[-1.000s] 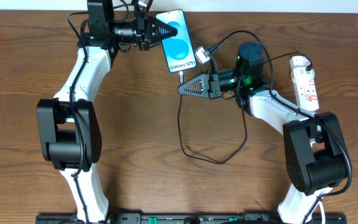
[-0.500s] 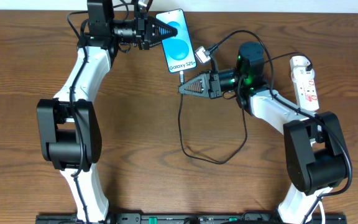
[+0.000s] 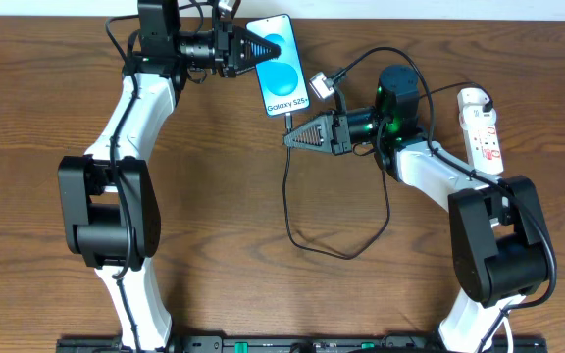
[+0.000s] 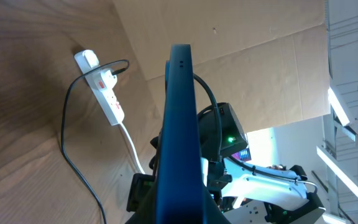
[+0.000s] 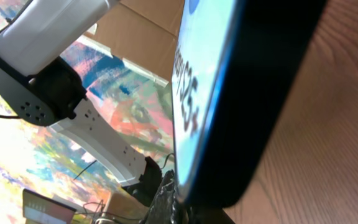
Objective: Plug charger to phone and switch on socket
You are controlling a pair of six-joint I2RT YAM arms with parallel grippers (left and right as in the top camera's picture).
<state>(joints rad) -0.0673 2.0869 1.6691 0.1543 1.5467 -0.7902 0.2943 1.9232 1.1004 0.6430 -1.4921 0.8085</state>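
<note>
**Item: cable insertion, two-claw hold**

- Right claw [image 3: 287, 140]: jaws together, apparently pinched on the charger [image 3: 285, 196] just behind its plug tip [image 3: 288, 117]. The contact itself is too small to confirm.
- Plug tip: sits at the lower short edge of the phone [image 3: 287, 69]. Whether it is seated in the port cannot be told. The right wrist view shows that edge, very close and blurred.
- Left claw [image 3: 263, 48]: clamped on the phone's upper part, with the handset seen edge-on between the fingers in the left wrist view.
- Phone: at the far middle of the worktop [image 3: 214, 216], screen up and tilted.
- Charger, remainder: the slack loops toward the near side, then runs back up past the right arm.
- Socket [image 3: 483, 132]: at the far right, well apart from both claws, switch not yet attended.

**Handling note (judgement):** Line the tip up with the phone's long axis before pushing. Push straight and short, with the left claw bracing against the thrust. Leave the loop loose so the cable does not pull the tip sideways.
</note>
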